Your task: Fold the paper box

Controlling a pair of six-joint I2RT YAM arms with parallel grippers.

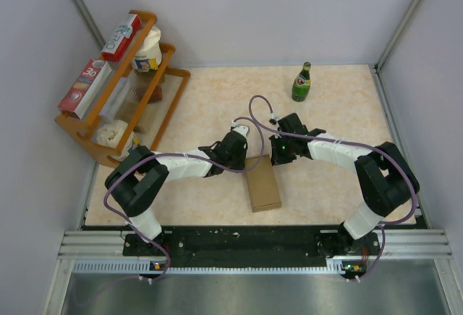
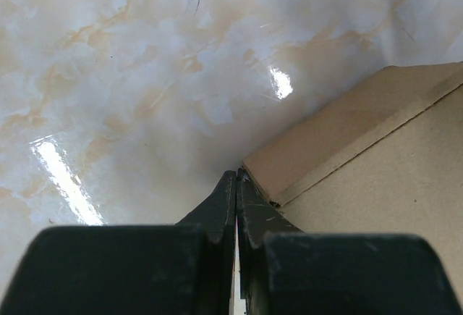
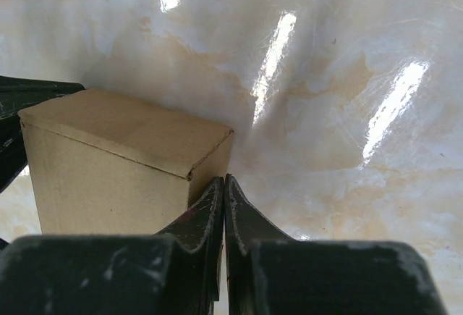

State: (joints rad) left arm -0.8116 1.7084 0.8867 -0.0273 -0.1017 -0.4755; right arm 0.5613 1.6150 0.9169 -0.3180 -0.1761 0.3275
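1. A glossy beige tabletop with a marbled pattern sits inside plain white walls, and the two arms are bolted at its near edge.
2. The plain brown cardboard paper box lies on the table between the arms. It is closed into a flat oblong, with its long side running away from the bases.
3. The far end of the box sits between the two grippers.
4. The left gripper has its black fingers clenched together with nothing between them.
5. In the left wrist view, the tips of the left gripper sit right at a corner of the box. Whether they touch the cardboard cannot be told.
6. The right gripper is also pinched closed and holds nothing.
7. In the right wrist view, its tips sit just beside the lower corner of the end face of the box, where a folded seam runs along the top edge.
8. A dark part of the left gripper shows on the other side of the box in that same view.
9. A green glass bottle stands upright near the far edge of the table, well apart from the box.
10. An orange wooden tiered rack stands at the far left.
11. The rack holds red-and-white printed cartons and a white jar.
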